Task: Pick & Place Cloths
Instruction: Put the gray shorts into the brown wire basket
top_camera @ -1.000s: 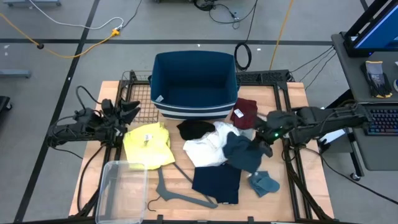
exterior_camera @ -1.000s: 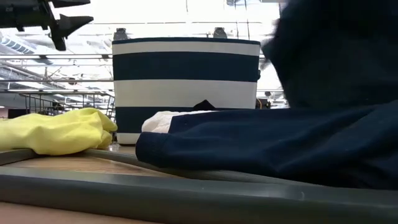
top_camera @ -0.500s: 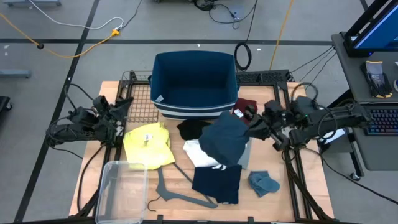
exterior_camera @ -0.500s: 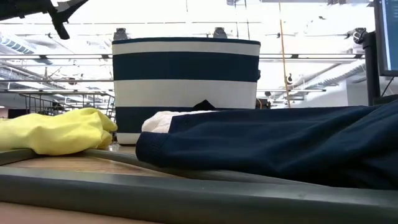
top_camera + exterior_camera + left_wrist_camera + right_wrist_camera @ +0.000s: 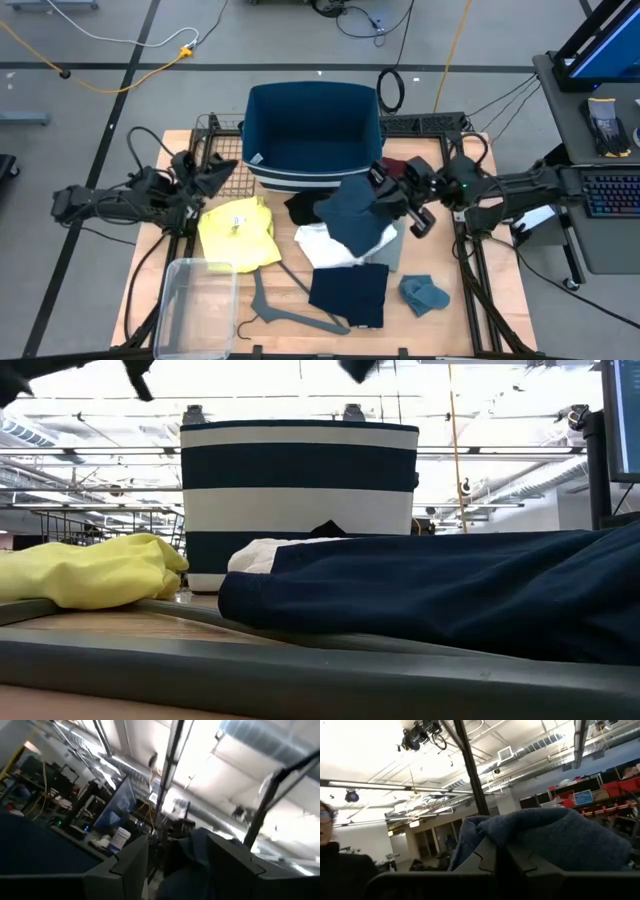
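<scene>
Two arms reach in over the table [image 5: 470, 320] from opposite sides. The right gripper [image 5: 383, 193] is up off the surface, just in front of the striped bin [image 5: 313, 135], with its jaws clenched on a teal rag [image 5: 353, 212] that hangs below it over the pile of cloths. In the right wrist view the same rag [image 5: 555, 837] bunches over the closed fingers [image 5: 485, 857], and a person [image 5: 337, 865] in dark clothing shows at the edge of the room behind.

The left gripper [image 5: 213, 176] hovers above the wire rack [image 5: 227, 152] beside the bin, near the yellow cloth [image 5: 238, 232], with its jaws spread and nothing between them; the left wrist view shows its two fingers [image 5: 127, 865] apart.

On the table, the white cloth [image 5: 330, 245] lies partly under the hanging rag, the black cloth [image 5: 308, 207] sits against the bin's front wall, and the maroon cloth [image 5: 395, 166] peeks out behind the right gripper. The navy cloth [image 5: 347, 293] lies flat nearer the front edge, with a second small teal rag [image 5: 425, 294] just beside it. A grey hanger [image 5: 285, 312] rests between the navy cloth and a clear plastic tub [image 5: 195, 305]. The inside of the bin shows only its blue lining.
</scene>
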Robot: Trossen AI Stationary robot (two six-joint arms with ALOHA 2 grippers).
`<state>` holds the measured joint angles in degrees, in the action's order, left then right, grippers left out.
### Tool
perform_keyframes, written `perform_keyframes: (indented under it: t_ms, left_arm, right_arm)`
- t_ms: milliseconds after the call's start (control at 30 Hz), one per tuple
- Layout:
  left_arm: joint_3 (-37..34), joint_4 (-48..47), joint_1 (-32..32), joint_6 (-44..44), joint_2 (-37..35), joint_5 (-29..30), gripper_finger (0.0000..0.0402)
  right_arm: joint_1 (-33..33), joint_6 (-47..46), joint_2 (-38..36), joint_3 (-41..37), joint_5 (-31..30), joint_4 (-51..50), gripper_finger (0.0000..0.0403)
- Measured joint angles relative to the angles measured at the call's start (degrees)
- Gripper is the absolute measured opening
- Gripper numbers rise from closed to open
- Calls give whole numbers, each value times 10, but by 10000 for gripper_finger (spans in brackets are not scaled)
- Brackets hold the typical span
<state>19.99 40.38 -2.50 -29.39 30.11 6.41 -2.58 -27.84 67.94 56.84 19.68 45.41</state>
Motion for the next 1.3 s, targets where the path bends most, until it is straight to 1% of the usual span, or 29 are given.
perform_keyframes:
  t_ms: [167,267,400,567,767,933,1167,1300]
  left_arm:
    - [96,-6,1,66,107,-52,202]
    - [158,-64,1,92,159,-69,202]
    - [240,-155,0,96,224,-79,203]
    - [313,-167,1,101,296,-133,203]
    - [372,-164,10,142,364,-163,203]
    - [412,-163,23,155,405,-182,208]
    - [448,-163,33,173,449,-181,247]
    - [456,-163,33,176,470,-148,272]
  right_arm:
    - [16,-1,23,0,-1,39,0]
    - [26,0,28,0,-4,46,0]
    - [35,16,28,0,-18,45,0]
    - [49,28,28,0,-33,45,0]
    - [56,41,28,0,-51,41,0]
    - [61,69,28,0,-86,30,0]
    - [72,92,28,0,-110,22,0]
    - [71,106,28,0,-124,18,0]
